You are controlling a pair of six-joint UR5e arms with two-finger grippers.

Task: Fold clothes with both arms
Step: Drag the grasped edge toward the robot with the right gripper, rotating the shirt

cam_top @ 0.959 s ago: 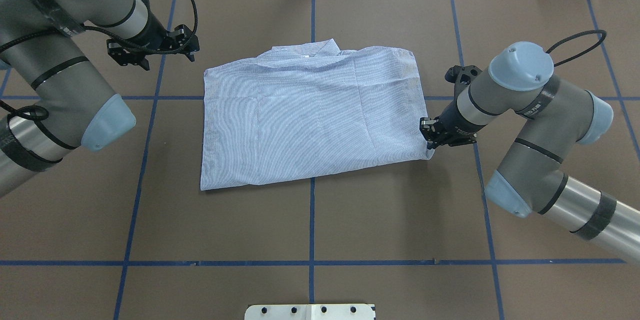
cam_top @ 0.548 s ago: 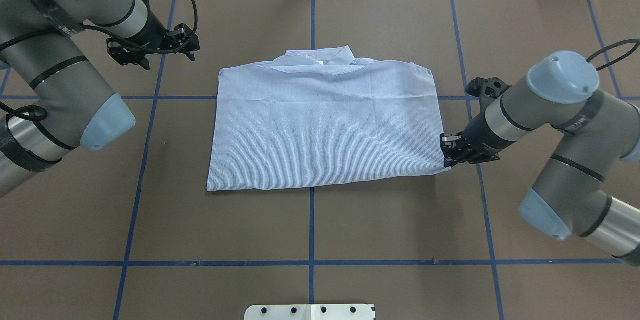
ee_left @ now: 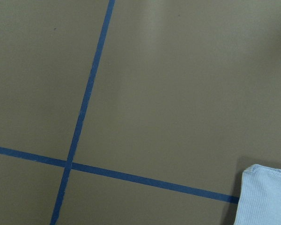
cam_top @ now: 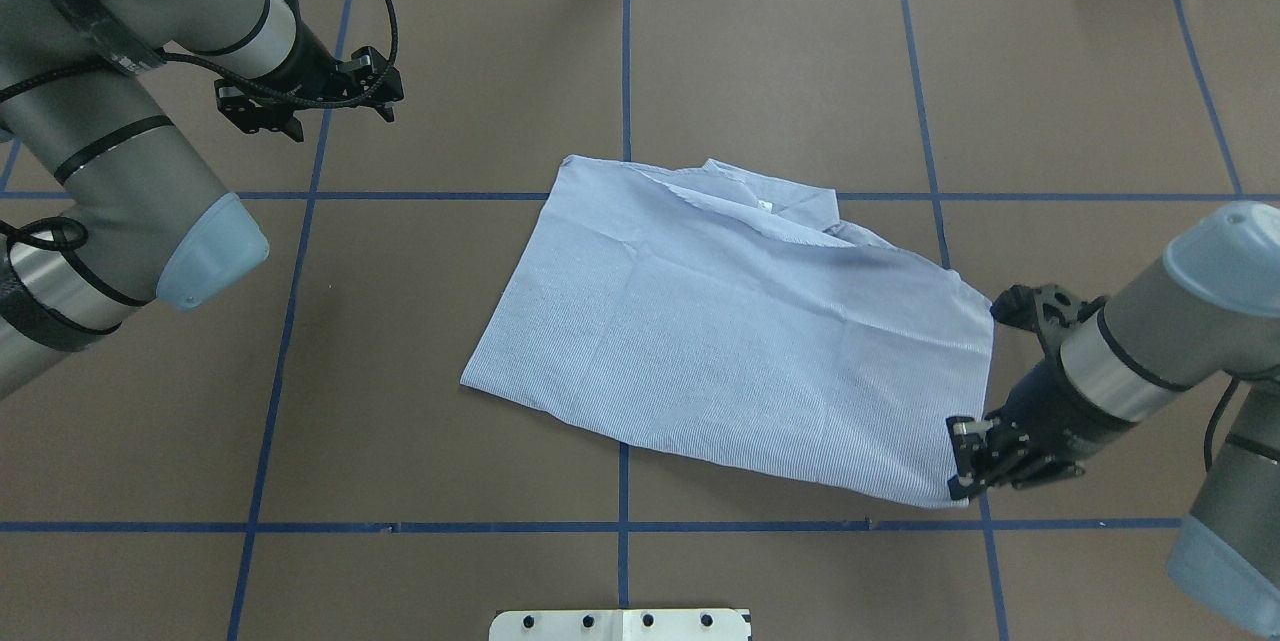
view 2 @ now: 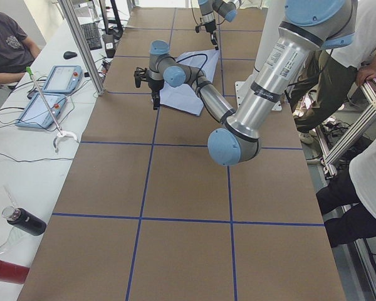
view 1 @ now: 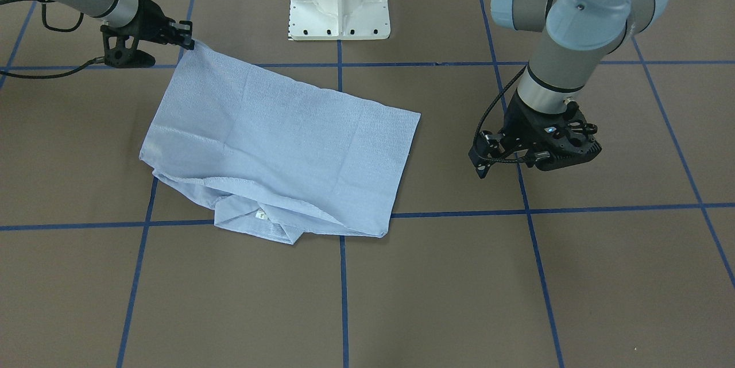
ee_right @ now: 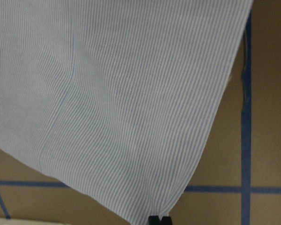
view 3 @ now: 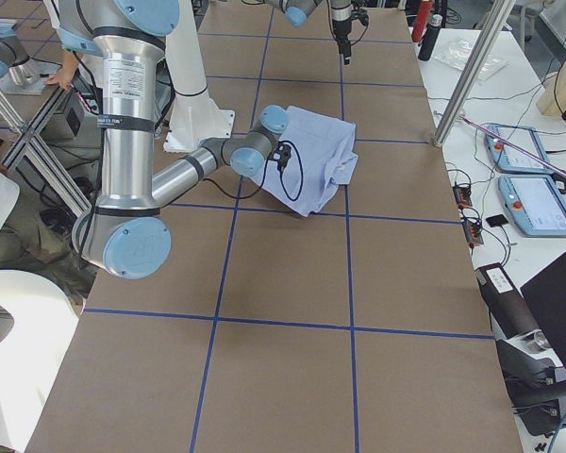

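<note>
The clothes are one light blue striped shirt (cam_top: 730, 341), folded into a rectangle and lying askew on the brown table, its collar (cam_top: 770, 206) on the far side. My right gripper (cam_top: 962, 469) is shut on the shirt's near right corner, which the front view shows lifted (view 1: 186, 42). In the right wrist view the cloth (ee_right: 122, 103) hangs from the closed fingertips (ee_right: 159, 219). My left gripper (cam_top: 388, 91) hovers open over bare table, well clear of the shirt's far left corner. The left wrist view catches only a shirt corner (ee_left: 267, 197).
Blue tape lines (cam_top: 623, 71) divide the table into squares. The white pedestal base (view 1: 340, 0) stands at the robot's edge. People (view 2: 363, 37) stand beside the table, and teach pendants (view 3: 538, 203) lie on a side bench.
My right gripper has pulled the shirt's corner toward the robot's side and to the right. The shirt slid after it and turned askew. The left arm has barely moved.
</note>
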